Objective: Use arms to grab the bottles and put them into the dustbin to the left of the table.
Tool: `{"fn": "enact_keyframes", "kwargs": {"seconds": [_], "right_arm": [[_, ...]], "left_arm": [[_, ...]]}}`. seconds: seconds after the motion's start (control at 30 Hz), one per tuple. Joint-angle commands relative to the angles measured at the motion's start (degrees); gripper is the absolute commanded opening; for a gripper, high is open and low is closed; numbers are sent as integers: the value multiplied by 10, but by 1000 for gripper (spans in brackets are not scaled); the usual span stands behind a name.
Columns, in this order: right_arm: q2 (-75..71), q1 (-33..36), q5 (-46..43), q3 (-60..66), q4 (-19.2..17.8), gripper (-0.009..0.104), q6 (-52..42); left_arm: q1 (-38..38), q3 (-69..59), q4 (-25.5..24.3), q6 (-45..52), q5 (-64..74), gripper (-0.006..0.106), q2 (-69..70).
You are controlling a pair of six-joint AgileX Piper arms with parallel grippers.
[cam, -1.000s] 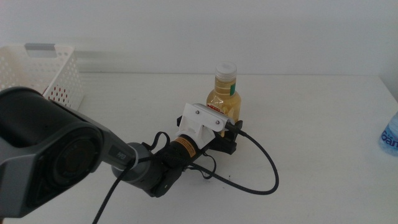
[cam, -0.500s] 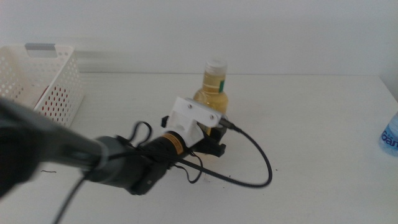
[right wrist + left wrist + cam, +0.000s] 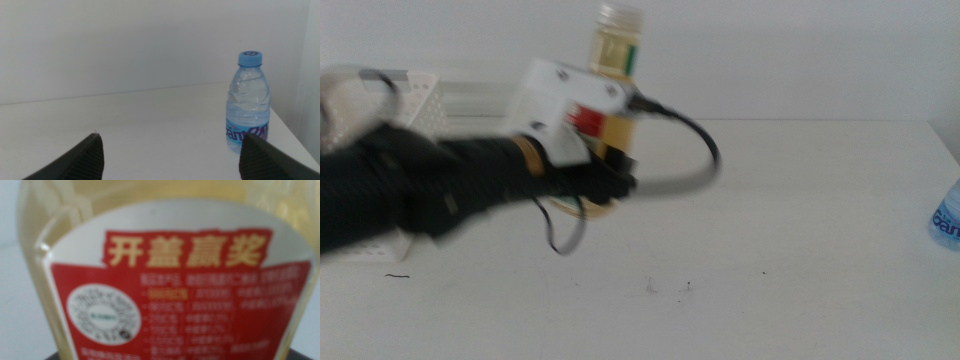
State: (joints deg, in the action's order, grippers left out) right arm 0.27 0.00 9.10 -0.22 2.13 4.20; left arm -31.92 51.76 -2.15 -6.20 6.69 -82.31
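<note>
Two bottles in view, one lifted.
Left hand [image 3: 608, 185] clamped yellow plastic juice bottle [image 3: 612, 80]; right hand [image 3: 170, 155] apart near clear ribbed blue-capped water bottle [image 3: 248, 100]; perforated white dustbin [image 3: 415, 100].

In the middle view the left arm [image 3: 410, 195] is smeared by motion blur, and its claw [image 3: 605, 180] cannot be made out clearly against the yellow juice bottle [image 3: 615, 60], whose lower half sits mostly behind the claw. The dustbin [image 3: 415, 95] is mostly covered by the arm. The water bottle [image 3: 948, 215] is cut by the right edge. In the left wrist view the bottle's label [image 3: 180, 295] fills the frame, its small print blurred.
</note>
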Motion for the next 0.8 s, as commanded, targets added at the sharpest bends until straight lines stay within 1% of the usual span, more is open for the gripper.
{"fn": "enact_keyframes", "kwargs": {"seconds": [0.0, 0.03, 0.1, 0.13, 0.2, 0.27, 0.33, 0.37, 0.43, 0.47, 0.53, 0.73, 0.77], "right_arm": [[-3, -3, -1, 2, -5, 90, -1], [-3, -3, -1, 2, -5, 90, -1], [-3, -3, -1, 2, -5, 90, -1], [-3, -3, -1, 2, -5, 90, -1], [-3, -3, -1, 2, -5, 90, -1], [-3, -3, -1, 2, -5, 90, -1], [-3, -3, -1, 2, -5, 90, -1], [-3, -3, -1, 2, -5, 90, -1], [-3, -3, -1, 2, -5, 90, -1], [-3, -3, -1, 2, -5, 90, -1], [-3, -3, -1, 2, -5, 90, -1], [-3, -3, -1, 2, -5, 90, -1], [-3, -3, -1, 2, -5, 90, -1]], "left_arm": [[60, 67, 80, 80, 109, -2, 28], [97, 105, 108, 146, 181, -2, 28], [166, 177, 145, 242, 304, -2, 19], [206, 214, 154, 268, 354, -2, 11], [277, 286, 159, 271, 431, -2, -14], [343, 344, 177, 281, 496, -2, -45], [401, 401, 204, 312, 560, -2, -83], [421, 420, 214, 321, 583, -2, -98], [460, 458, 250, 333, 622, -2, -135], [470, 471, 256, 334, 633, -2, -153], [485, 482, 247, 336, 633, -2, -182], [518, 483, 201, 332, 633, -2, -248], [522, 483, 201, 332, 633, -2, -258]]}}
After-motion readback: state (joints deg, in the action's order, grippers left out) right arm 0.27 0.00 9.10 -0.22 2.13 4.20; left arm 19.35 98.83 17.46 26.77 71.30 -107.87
